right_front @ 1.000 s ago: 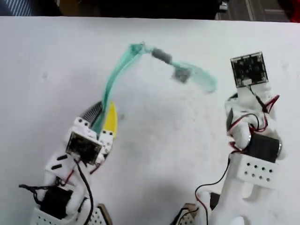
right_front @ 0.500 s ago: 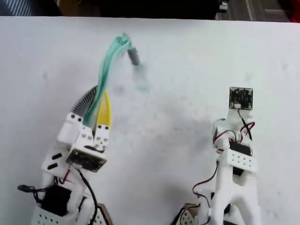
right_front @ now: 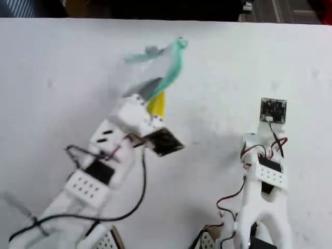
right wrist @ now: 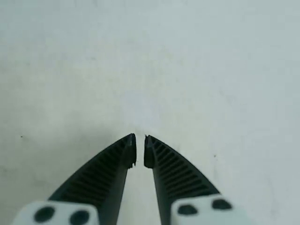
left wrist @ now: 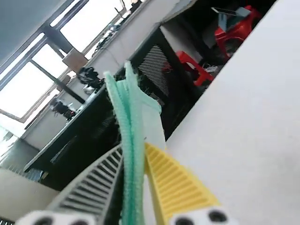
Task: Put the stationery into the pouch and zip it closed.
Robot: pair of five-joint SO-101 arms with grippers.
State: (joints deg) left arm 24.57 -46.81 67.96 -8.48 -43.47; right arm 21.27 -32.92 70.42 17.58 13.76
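2 arms share a white table. The left gripper clamps 1 end of the green pouch between grey and yellow fingers, lifting it off the tabletop, probably to reposition it. That arm stretches forward, wrist tipped upward. The right gripper, nearly closed and empty, points down at the table.

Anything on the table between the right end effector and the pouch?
Nothing: high view shows bare table between the right end effector and the pouch.
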